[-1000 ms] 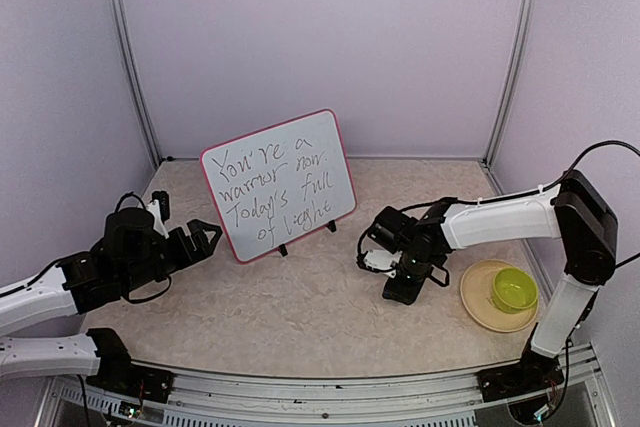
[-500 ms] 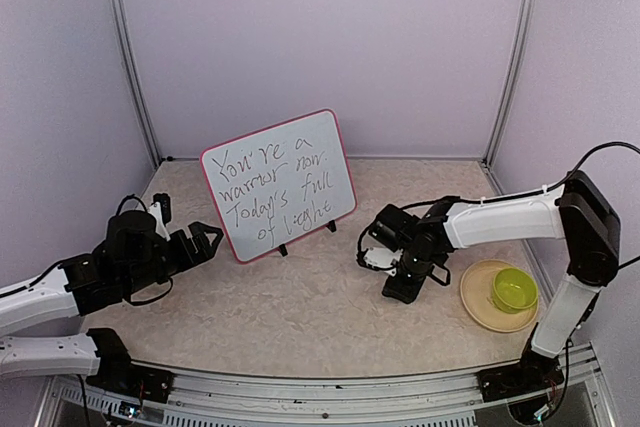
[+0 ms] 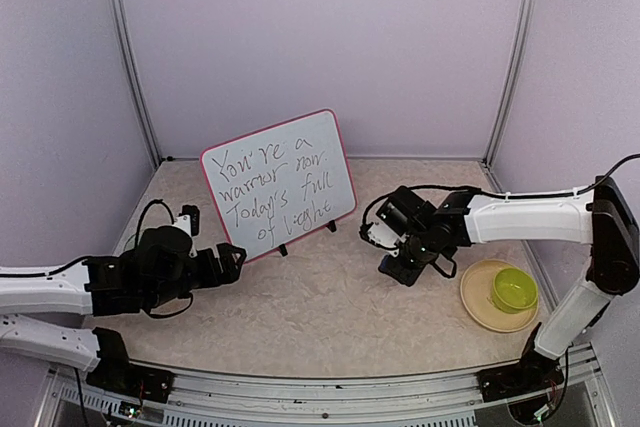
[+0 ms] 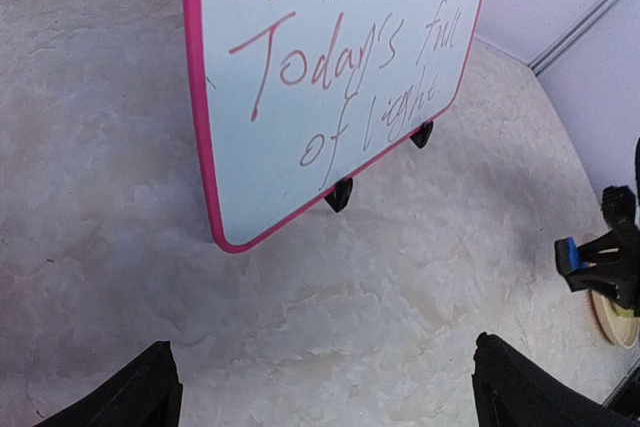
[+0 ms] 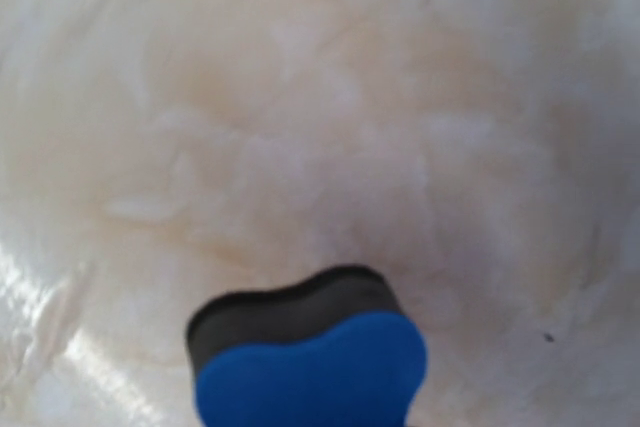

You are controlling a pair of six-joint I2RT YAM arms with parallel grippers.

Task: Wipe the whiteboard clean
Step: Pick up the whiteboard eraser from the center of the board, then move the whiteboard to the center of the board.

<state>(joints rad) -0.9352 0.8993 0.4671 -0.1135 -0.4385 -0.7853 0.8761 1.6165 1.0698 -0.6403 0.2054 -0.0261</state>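
The whiteboard point(image 3: 280, 185) stands tilted on small black feet at centre-left, pink-rimmed and covered in handwriting; the left wrist view shows its lower part point(image 4: 340, 57). My left gripper point(image 3: 233, 261) is raised above the table just in front of the board's lower left corner, open, with nothing between its fingers point(image 4: 335, 397). To the right of the board, my right gripper point(image 3: 400, 265) is shut on a blue eraser point(image 5: 305, 367) with a dark felt face. The eraser point(image 4: 568, 255) hangs a little above the table. In the right wrist view the fingers are hidden.
A yellow-green bowl point(image 3: 514, 290) sits on a tan plate point(image 3: 480, 307) at the right, just past my right gripper. Lilac walls with metal posts close the back and sides. The tabletop is pale and marbled.
My left arm has swung right and forward, close to the board's lower corner. My right gripper has closed on the eraser, lifted it and shifted slightly toward the board.
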